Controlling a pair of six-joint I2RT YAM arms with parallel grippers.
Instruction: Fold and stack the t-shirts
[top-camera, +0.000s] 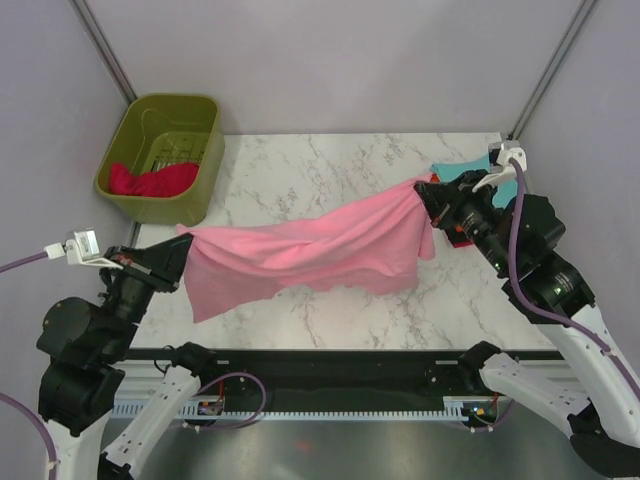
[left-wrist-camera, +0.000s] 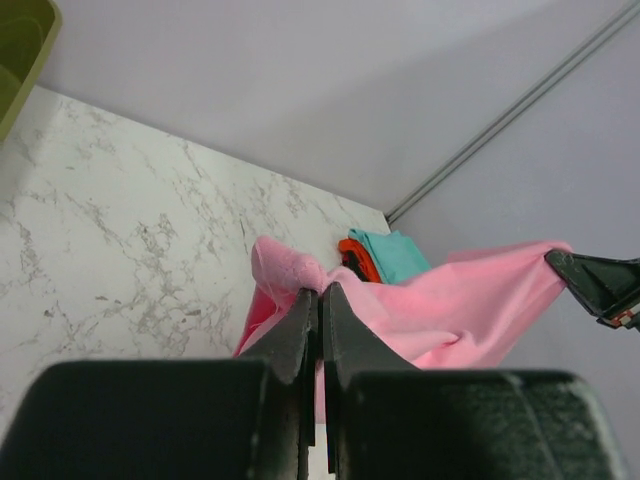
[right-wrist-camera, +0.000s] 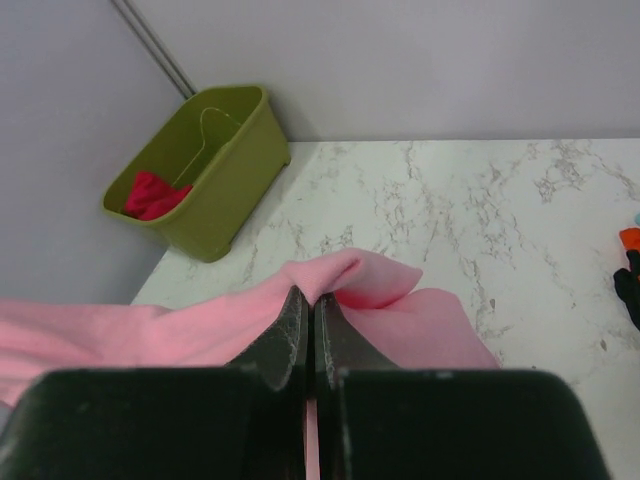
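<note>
A light pink t-shirt (top-camera: 310, 250) hangs stretched between both grippers above the marble table (top-camera: 300, 170). My left gripper (top-camera: 183, 245) is shut on its left end; the pinched cloth (left-wrist-camera: 285, 268) shows in the left wrist view at the gripper (left-wrist-camera: 320, 292). My right gripper (top-camera: 425, 195) is shut on its right end, seen in the right wrist view (right-wrist-camera: 312, 297) with the pink shirt (right-wrist-camera: 400, 310) draped down. A stack of folded shirts, teal on top (top-camera: 462, 172), lies behind the right gripper; teal (left-wrist-camera: 392, 255) and orange (left-wrist-camera: 358, 258) edges show. A crimson red shirt (top-camera: 152, 180) lies in the basket.
An olive-green plastic basket (top-camera: 205, 165) stands at the far left corner of the table, also in the right wrist view (right-wrist-camera: 215, 175). Grey walls with metal frame posts (top-camera: 545, 70) close in the back and sides.
</note>
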